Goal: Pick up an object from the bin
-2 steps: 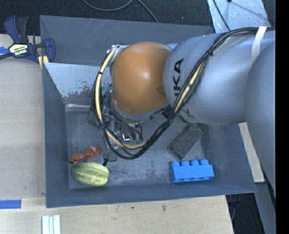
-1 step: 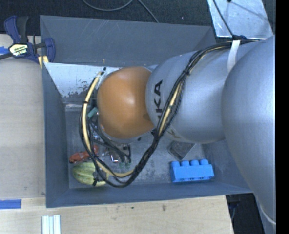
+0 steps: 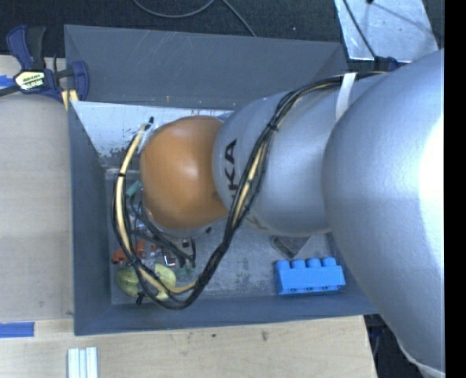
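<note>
One blue studded plastic brick [image 3: 309,276] lies well apart from the orange-domed wrist [image 3: 182,172], which hangs over yellow-green lumps [image 3: 131,280]; how wide its grip stands I cannot tell.

Blue brick [image 3: 310,276]: studded block, studs along upper edge, lying flat on bin [image 3: 87,235] floor at 4 o'clock, long side parallel to near wall and just beside it. Yellow-green lumps [image 3: 132,280]: at 8 o'clock corner, partly hidden under cables [image 3: 217,250]; kind unclear. Well apart from brick.
</note>
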{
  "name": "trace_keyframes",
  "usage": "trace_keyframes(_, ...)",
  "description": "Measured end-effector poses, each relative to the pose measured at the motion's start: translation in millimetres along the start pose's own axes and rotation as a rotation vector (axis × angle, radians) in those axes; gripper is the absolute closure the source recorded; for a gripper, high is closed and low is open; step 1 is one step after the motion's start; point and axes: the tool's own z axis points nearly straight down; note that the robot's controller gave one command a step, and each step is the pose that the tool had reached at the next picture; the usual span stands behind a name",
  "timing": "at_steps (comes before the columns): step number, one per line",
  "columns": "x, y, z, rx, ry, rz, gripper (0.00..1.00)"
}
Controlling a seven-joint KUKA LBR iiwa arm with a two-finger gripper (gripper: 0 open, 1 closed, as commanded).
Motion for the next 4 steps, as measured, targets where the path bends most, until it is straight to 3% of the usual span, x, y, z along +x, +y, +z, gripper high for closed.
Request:
trace_keyframes(1,5.2,-21.3,69.0,-0.003,0.003,0.111,0.0)
trace_keyframes(2,4.5,-30.6,66.3,-0.005,-0.005,0.006,1.0)
trace_keyframes(4,5.3,-30.7,62.7,-0.005,-0.004,0.006,1.0)
